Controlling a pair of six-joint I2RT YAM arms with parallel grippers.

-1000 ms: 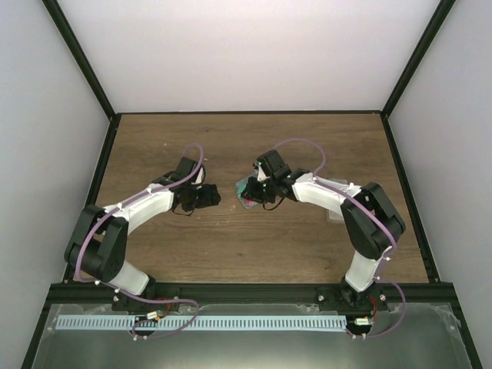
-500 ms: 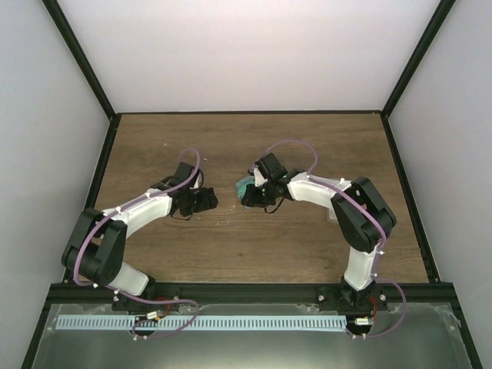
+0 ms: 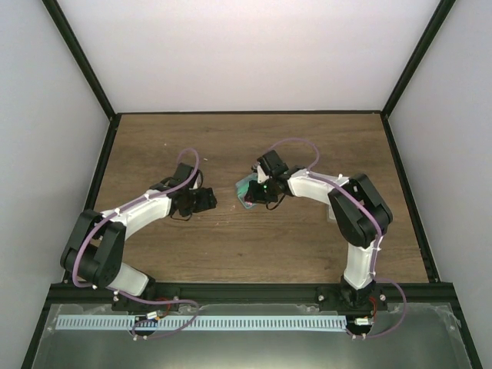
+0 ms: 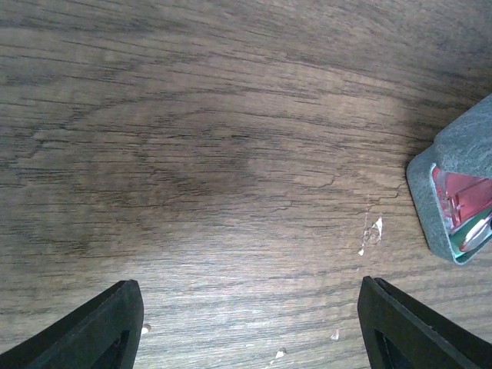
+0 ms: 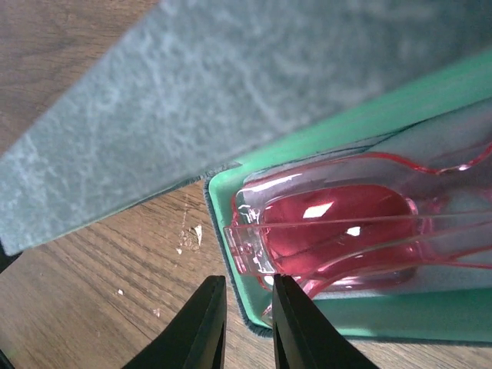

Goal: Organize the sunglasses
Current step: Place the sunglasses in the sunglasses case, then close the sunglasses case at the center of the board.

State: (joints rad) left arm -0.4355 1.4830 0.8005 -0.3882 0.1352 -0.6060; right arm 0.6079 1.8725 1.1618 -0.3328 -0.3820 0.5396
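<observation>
Having been drawn back, the left gripper (image 4: 247, 300) is held wide, empty. Pink sunglasses (image 5: 338, 223) are seated in the case (image 5: 231, 100); whether the nearly closed right gripper (image 5: 247, 307) holds anything cannot be told.

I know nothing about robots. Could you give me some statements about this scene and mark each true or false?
1. The translucent pink sunglasses lie inside the green-lined oblong case. True.
2. The left gripper holds a cloth. False: it is open and empty above the wooden table.
3. The case is closed. False: its grey-blue lid stands open.
4. The right gripper is at one end of the case. True.
</observation>
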